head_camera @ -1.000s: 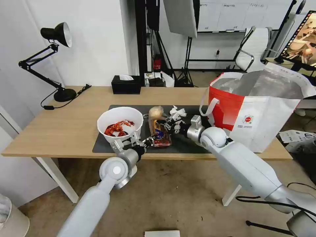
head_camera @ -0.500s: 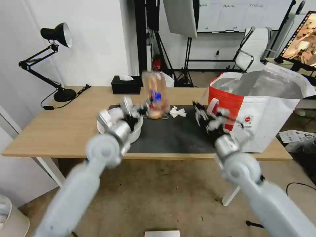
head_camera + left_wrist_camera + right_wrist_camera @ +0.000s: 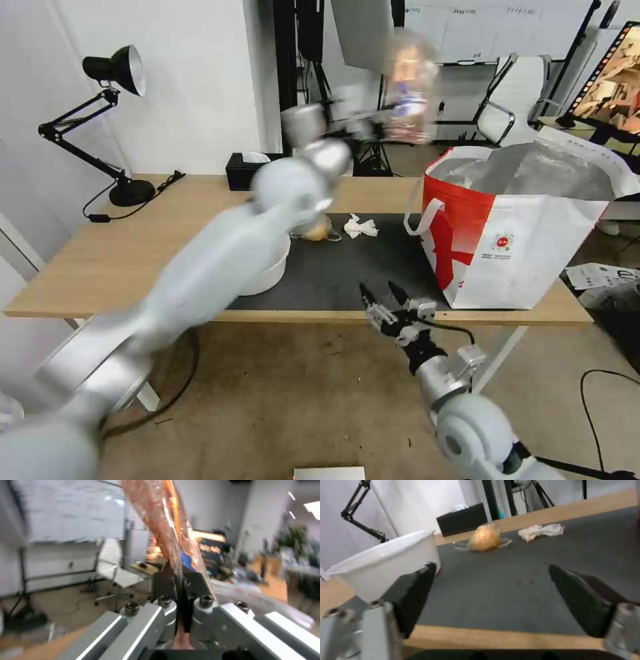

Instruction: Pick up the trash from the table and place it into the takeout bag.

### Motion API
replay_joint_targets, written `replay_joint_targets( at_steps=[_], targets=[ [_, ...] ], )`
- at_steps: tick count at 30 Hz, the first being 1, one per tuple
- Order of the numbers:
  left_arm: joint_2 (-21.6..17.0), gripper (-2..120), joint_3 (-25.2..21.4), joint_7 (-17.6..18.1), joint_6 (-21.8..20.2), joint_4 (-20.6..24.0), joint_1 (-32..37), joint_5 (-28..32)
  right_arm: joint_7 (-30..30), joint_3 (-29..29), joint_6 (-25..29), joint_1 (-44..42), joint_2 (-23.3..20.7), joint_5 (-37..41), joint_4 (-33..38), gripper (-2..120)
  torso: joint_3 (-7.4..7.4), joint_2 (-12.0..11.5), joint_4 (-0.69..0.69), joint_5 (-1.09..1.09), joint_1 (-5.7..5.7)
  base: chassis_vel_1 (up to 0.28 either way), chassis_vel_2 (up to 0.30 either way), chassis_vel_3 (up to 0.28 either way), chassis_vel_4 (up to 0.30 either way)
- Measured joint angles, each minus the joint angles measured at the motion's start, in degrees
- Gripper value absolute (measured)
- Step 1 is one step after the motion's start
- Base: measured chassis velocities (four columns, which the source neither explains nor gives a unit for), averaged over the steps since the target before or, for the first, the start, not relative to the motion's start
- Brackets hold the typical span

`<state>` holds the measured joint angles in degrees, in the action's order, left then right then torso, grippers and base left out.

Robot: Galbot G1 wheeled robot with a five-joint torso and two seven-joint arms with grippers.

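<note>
This looks like an office or lab space rigged as a recording studio: a light-wood worktop (image 3: 133, 260) stands on a bare concrete floor (image 3: 320, 393) against a plain white wall, with a black articulated desk lamp (image 3: 100, 120) at one end. Behind it stand black tripod stands (image 3: 380, 143) carrying a large light panel (image 3: 363, 33), a whiteboard (image 3: 467, 30), a white mesh office chair (image 3: 517, 97) and a lit monitor (image 3: 613, 77). The left wrist view shows further desks and screens deeper in the room, too blurred to make out.
</note>
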<state>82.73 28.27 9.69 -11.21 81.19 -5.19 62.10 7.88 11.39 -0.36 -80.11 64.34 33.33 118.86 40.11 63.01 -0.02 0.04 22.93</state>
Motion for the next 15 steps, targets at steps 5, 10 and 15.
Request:
replay_joint_targets(
  at_steps=[5,10,15],
  targets=[
    [8.8,0,6.8,-6.7,2.2,-11.1,-6.1,-10.4,-1.1,0.0,0.6,-1.7,0.6,-1.6,0.4,100,-0.01,0.0,-0.02,-0.01,0.00,0.000,0.000,0.000,0.000],
    [9.0,0,11.0,-9.6,3.3,-14.7,-6.8,-16.4,-2.1,0.1,1.7,-2.6,0.7,-2.3,-0.1,100,0.00,0.0,0.06,-0.04,0.00,0.000,0.000,0.000,0.000],
    [8.3,3,11.4,-9.0,3.3,-15.1,-5.4,-17.9,-2.7,-0.1,1.9,-2.1,0.8,-2.9,-0.9,100,0.00,0.0,0.04,-0.05,0.00,0.000,0.000,0.000,0.000]
  ],
)
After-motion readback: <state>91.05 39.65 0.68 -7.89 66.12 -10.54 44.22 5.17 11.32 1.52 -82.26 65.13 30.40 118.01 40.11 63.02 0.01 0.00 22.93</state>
